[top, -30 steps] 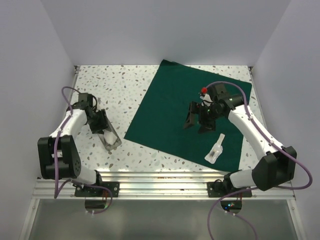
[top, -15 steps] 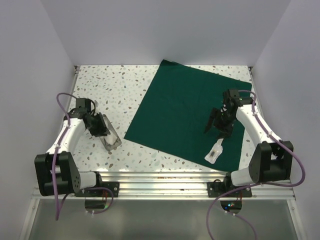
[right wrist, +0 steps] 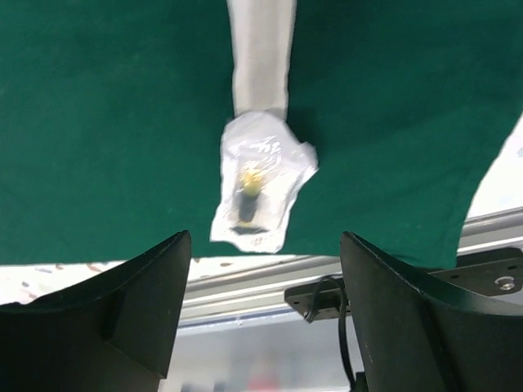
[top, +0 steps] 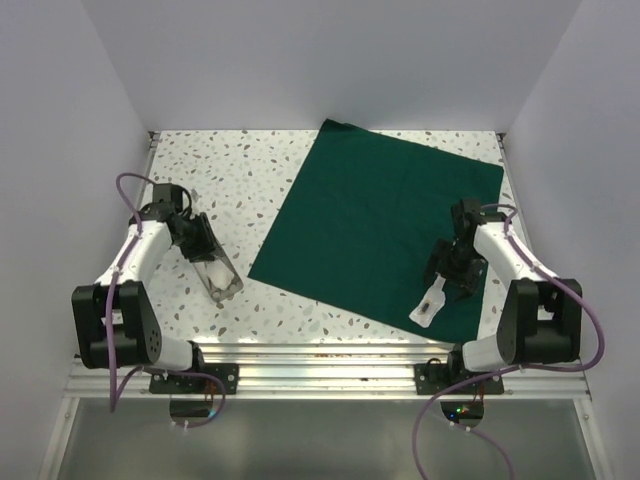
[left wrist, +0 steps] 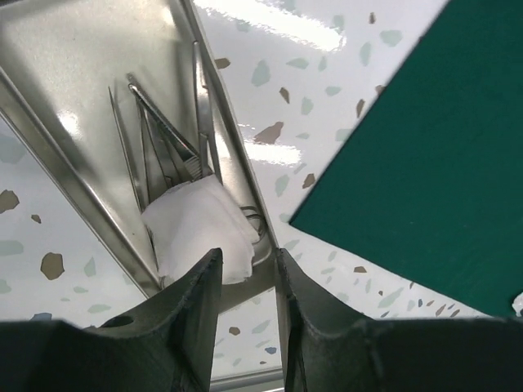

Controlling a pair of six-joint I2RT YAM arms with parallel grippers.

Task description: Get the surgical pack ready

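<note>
The dark green cloth (top: pixel 370 210) lies flat and unfolded on the speckled table, right of centre. A small steel tray (top: pixel 218 278) sits at the left, holding thin steel instruments (left wrist: pixel 163 139) and a white gauze pad (left wrist: pixel 200 224). My left gripper (top: pixel 200 245) hovers at the tray's far end. In the left wrist view its fingers stand a narrow gap apart (left wrist: pixel 249 261), the tray's corner just beyond their tips. A clear sealed packet (top: pixel 428 303) rests on the cloth's near right corner. My right gripper (top: pixel 452 275) hangs wide open above that packet (right wrist: pixel 257 188).
An aluminium rail (top: pixel 320 360) runs along the table's near edge, close below the packet and also seen past the cloth's edge in the right wrist view. White walls enclose the table on the left, back and right. The cloth's near left corner (left wrist: pixel 441 163) lies close to the tray.
My right arm has swung from the middle of the cloth toward its near right corner, over the packet. The left gripper shifted slightly at the tray, which has stayed in place.
</note>
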